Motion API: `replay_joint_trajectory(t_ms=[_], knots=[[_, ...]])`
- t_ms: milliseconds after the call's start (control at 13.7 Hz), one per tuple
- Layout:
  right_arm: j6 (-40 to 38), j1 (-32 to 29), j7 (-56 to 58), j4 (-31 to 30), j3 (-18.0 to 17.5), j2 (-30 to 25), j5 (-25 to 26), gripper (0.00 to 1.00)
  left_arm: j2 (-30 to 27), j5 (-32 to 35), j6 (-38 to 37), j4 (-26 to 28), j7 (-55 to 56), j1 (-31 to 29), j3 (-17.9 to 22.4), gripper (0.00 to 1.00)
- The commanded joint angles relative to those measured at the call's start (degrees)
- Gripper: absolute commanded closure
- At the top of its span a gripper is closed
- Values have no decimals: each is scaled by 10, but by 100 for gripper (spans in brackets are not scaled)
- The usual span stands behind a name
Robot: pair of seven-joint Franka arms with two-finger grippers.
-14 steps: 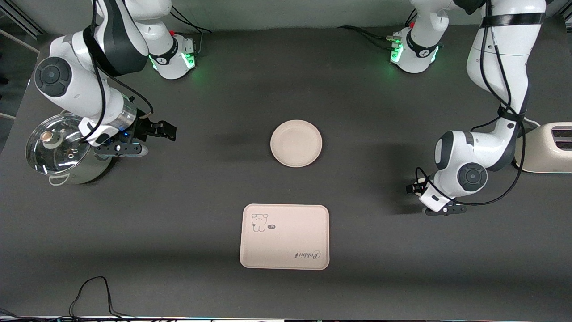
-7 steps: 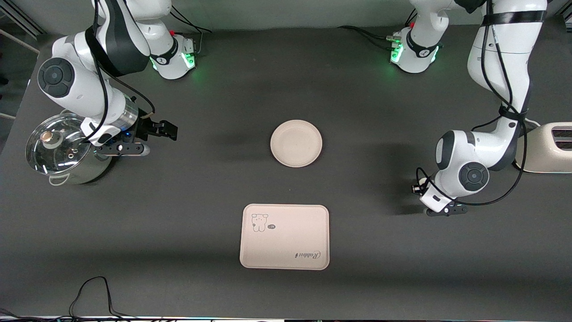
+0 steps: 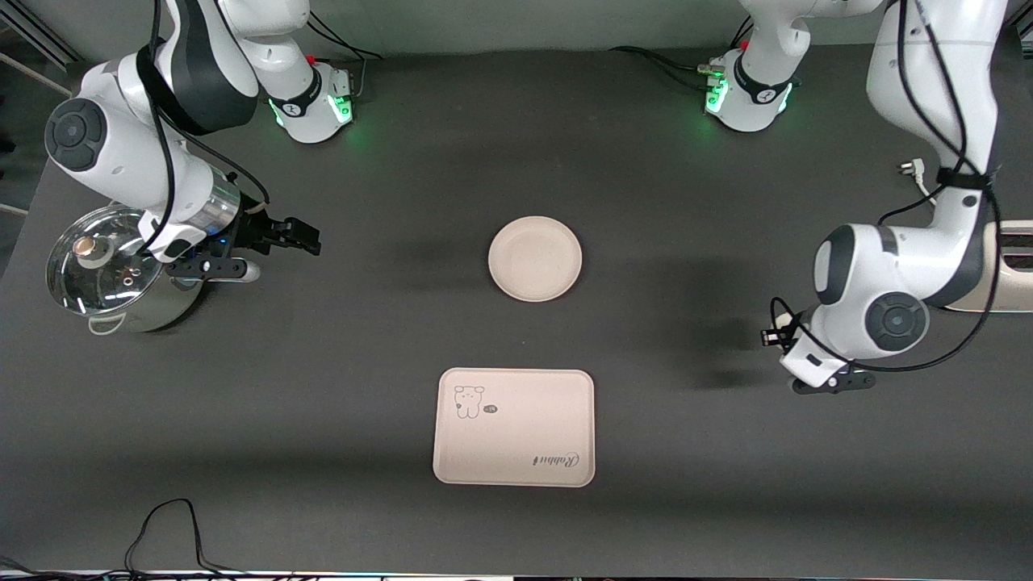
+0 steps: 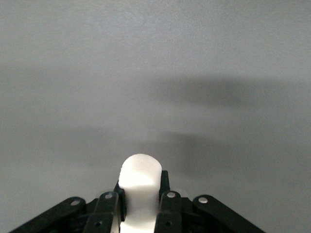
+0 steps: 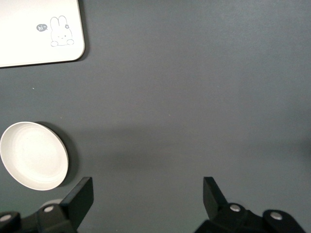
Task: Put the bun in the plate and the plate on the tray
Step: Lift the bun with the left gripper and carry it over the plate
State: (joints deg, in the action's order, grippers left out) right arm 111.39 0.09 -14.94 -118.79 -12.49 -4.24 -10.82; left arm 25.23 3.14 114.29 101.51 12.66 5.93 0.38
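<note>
Bench inventory: bun [image 4: 140,180] clenched in left gripper [image 4: 141,201], above bare bench [image 3: 686,500].
Plate [image 3: 534,258] centre; tray [image 3: 514,427] at its 6 o'clock; lidded pot [image 3: 113,270] beside released right gripper [image 3: 303,234]; toaster [image 3: 1009,278].

Plate [image 3: 534,258]: mid-table, apart from the tray. Tray [image 3: 515,427]: nearer the front camera than the plate. Lidded pot [image 3: 113,270]: at the right arm's end of the table. Toaster [image 3: 1013,278]: at the left arm's end.
</note>
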Motion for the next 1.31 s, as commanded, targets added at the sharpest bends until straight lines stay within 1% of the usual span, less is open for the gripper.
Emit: replay_joint_trajectory(t_ms=[0, 146, 291, 437, 583, 655, 801, 874, 1019, 1092, 1165, 1238], knots=[[3, -3, -7, -2, 0, -12, -14, 0, -62, 1, -91, -17, 8, 4, 2, 71], [3, -14, -7, -1, 0, -13, -17, 0, -96, -1, -156, -36, 7, 5, 2, 71], [2, -15, -7, -1, 0, -15, -17, 0, -142, -8, -201, -35, 8, 8, 1, 71], [1, -14, -7, -1, 0, -15, -17, 0, -181, -35, -249, -32, 11, 16, -5, 71], [-3, -17, -9, 0, 0, -15, -20, 0, -202, -46, -270, -26, 42, 26, -25, 71], [-4, -18, -9, -1, 0, -15, -20, 0, -207, -46, -270, -24, 76, 29, -49, 71], [-1, -18, -9, -1, -1, -10, -20, 0, -199, -49, -247, -24, 171, 34, -119, 71], [1, -17, -12, 0, -2, -7, -20, 0, -190, -57, -221, -23, 229, 36, -155, 71], [2, -16, -32, 0, -4, -3, -24, 0, -159, -67, -168, -25, 316, 37, -214, 71], [0, -15, -33, -1, -5, -4, -24, 0, -139, -67, -135, -25, 362, 43, -239, 71], [0, -14, -33, -4, -7, -4, -24, 0, -118, -63, -106, -25, 405, 56, -253, 71], [2, -12, -33, -5, -9, -3, -23, 0, -93, -60, -79, -27, 432, 77, -259, 71]])
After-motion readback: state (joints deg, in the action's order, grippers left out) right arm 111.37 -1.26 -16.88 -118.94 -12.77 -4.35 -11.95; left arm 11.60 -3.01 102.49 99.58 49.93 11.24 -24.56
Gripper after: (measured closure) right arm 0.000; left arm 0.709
